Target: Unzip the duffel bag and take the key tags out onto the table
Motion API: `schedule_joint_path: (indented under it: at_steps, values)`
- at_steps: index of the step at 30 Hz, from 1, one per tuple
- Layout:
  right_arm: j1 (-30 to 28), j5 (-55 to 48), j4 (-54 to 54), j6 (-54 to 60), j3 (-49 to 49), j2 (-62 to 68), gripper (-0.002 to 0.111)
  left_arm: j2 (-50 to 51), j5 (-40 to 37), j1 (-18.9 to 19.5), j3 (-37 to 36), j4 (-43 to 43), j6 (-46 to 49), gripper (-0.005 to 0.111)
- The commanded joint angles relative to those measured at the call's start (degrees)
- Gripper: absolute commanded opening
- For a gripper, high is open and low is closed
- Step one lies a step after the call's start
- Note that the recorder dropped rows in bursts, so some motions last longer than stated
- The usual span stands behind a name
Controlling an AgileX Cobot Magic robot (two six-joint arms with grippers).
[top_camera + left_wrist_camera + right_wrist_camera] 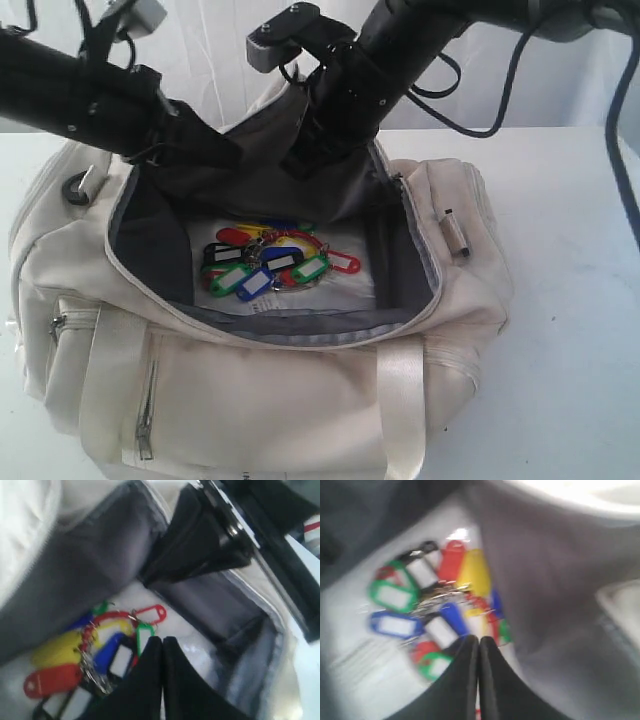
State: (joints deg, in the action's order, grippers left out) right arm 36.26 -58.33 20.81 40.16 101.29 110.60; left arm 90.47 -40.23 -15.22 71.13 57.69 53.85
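The cream-white duffel bag (300,400) lies on the white table (560,250) with its main zip open and its mouth gaping. The key tags (268,262) lie in a bunch on the bag's pale floor, red, blue, green and yellow on metal rings. My left gripper (232,150) reaches in over the far rim from the left and is closed, with the rim's grey fabric between its fingers. My right gripper (297,165) is also shut and pinching the far grey lining. The left wrist view has the key tags (100,645) just beyond my left gripper (162,640). In the right wrist view, blurred key tags (430,605) lie beyond my right gripper (479,639).
Grey lining walls (150,240) surround the tags on all sides. A zip pull (455,232) hangs at the right end and a black D-ring (75,187) sits at the left end. Webbing handle (400,400) and pocket zip (148,420) are on the near side. Cables (470,110) trail at upper right.
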Motion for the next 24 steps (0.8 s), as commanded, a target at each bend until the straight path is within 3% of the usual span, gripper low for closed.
schedule_joint_path:
  at_steps: [1, 4, 7, 10, 13, 17, 24]
  values:
    - [-0.33, 12.97, -6.7, -3.92, -0.94, 3.35, 0.0, 12.12, 4.04, 0.23, 9.23, 4.25, 2.91, 0.0]
    - [-0.33, 19.38, -8.94, -4.45, -0.94, 6.91, 0.0, 18.79, 8.92, 0.23, 15.74, 4.34, 2.91, 0.0]
    - [-2.24, 26.52, -23.74, -21.31, -0.55, 9.45, 0.0, 22.73, 20.51, 0.23, 18.96, 4.05, 1.9, 0.0]
    - [-7.05, 27.32, -35.84, -37.14, -0.55, 9.31, 0.0, 23.09, 26.46, 0.59, 18.85, 0.04, -1.4, 0.0]
    - [-10.78, 26.37, -37.1, -42.41, -0.55, 9.31, 0.0, 23.09, 25.05, 1.79, 18.85, -1.35, -2.01, 0.0]
    - [-11.1, 24.99, -36.88, -42.74, -0.55, 8.2, 0.0, 22.48, 20.79, 3.23, 18.85, -1.92, -4.39, 0.0]
    - [-9.98, 20.65, -28.11, -33.19, -0.55, 0.13, 0.0, 14.06, 11.56, 3.44, 18.85, -6.23, -4.54, 0.0]
